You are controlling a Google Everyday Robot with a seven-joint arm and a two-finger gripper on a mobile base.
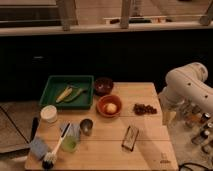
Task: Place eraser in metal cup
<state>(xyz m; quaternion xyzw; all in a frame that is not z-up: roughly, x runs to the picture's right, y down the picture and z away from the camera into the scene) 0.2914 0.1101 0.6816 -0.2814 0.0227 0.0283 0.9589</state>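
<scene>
The eraser (130, 137), a flat oblong block with dark sides and a paler top face, lies on the wooden table (145, 97) right of centre near the front. The metal cup (86, 126), small, silver-grey and dark inside, stands upright left of the eraser, about a hand-length away. The white arm (187, 85) bends in from the right. My gripper (168, 117) hangs raised beside the table's right edge, right of and behind the eraser and touching nothing.
A green tray (50, 97) with pale food stands at back left. Near it are a dark bowl (103, 85), an orange bowl (109, 106) and grapes (144, 108). A white tub (48, 113), pale green cup (70, 143), blue sponge (37, 147) and brush (52, 154) crowd the left front.
</scene>
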